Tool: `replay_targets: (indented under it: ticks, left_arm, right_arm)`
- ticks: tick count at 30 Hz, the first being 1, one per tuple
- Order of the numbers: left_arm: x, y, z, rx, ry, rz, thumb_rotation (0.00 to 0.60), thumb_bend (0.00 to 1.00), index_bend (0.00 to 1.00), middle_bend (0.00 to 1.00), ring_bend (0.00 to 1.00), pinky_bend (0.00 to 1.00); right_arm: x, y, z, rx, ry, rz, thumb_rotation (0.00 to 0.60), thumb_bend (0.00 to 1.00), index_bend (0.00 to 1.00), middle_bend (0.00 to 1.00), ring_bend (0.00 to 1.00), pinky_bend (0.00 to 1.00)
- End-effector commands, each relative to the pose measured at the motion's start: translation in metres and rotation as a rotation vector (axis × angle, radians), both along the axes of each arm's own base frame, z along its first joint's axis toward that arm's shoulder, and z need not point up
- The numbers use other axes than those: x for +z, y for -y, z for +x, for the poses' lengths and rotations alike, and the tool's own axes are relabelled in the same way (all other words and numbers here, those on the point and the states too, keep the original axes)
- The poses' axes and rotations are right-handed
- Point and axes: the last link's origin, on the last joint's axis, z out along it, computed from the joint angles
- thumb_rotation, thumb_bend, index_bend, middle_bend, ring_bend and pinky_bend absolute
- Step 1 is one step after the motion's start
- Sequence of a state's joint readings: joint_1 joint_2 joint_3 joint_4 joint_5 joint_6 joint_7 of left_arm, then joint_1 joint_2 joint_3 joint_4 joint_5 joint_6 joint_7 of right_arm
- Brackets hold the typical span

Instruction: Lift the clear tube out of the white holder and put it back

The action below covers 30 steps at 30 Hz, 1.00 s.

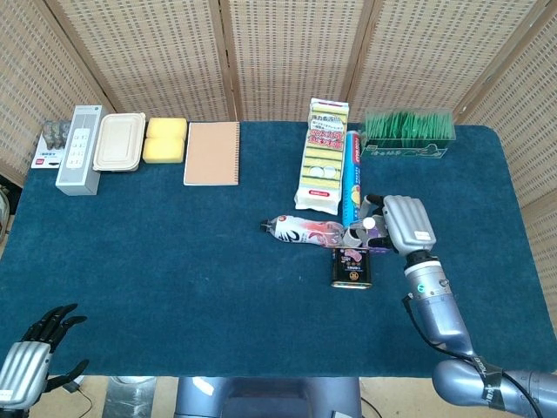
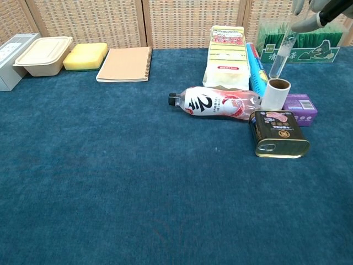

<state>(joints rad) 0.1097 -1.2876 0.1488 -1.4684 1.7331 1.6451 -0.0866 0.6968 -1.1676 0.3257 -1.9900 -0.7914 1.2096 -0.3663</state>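
Observation:
The clear tube [image 2: 281, 55] hangs tilted in the chest view, its lower end just above the open rim of the white holder [image 2: 275, 94] and not inside it. My right hand [image 2: 319, 12] pinches the tube's top at the frame's upper right corner. From the head view, that right hand [image 1: 406, 225] hovers over the holder [image 1: 355, 235], and the tube's white top [image 1: 369, 224] shows at its fingertips. My left hand [image 1: 33, 355] hovers above the table's near left corner, fingers spread, holding nothing.
A lying bottle [image 2: 216, 102], a tin can [image 2: 278, 134] and a purple box [image 2: 300, 104] crowd the holder. Behind stand a blue roll [image 2: 256, 66], a sponge pack [image 2: 226, 57] and a green box [image 2: 309, 47]. A notebook [image 2: 126, 64] and containers sit far left.

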Motion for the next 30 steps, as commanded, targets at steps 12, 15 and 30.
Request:
replay_targets:
  ticks: [12, 15, 30]
  left_arm:
    - [-0.002, 0.0, 0.002, -0.007, -0.004, -0.009, 0.6, 0.18, 0.23, 0.15, 0.12, 0.23]
    - [-0.002, 0.0, 0.002, -0.007, -0.004, -0.009, 0.6, 0.18, 0.23, 0.15, 0.12, 0.23]
    - [-0.002, 0.0, 0.003, -0.007, -0.004, -0.012, 0.6, 0.18, 0.24, 0.15, 0.12, 0.23]
  right_arm:
    - [0.003, 0.0, -0.012, -0.021, -0.016, 0.008, 0.6, 0.38, 0.79, 0.88, 0.88, 0.79]
    - [0.004, 0.001, -0.014, -0.025, -0.02, 0.009, 0.6, 0.38, 0.79, 0.88, 0.88, 0.79]
    - [-0.014, 0.006, -0.018, -0.043, -0.01, 0.048, 0.6, 0.38, 0.79, 0.88, 0.88, 0.78]
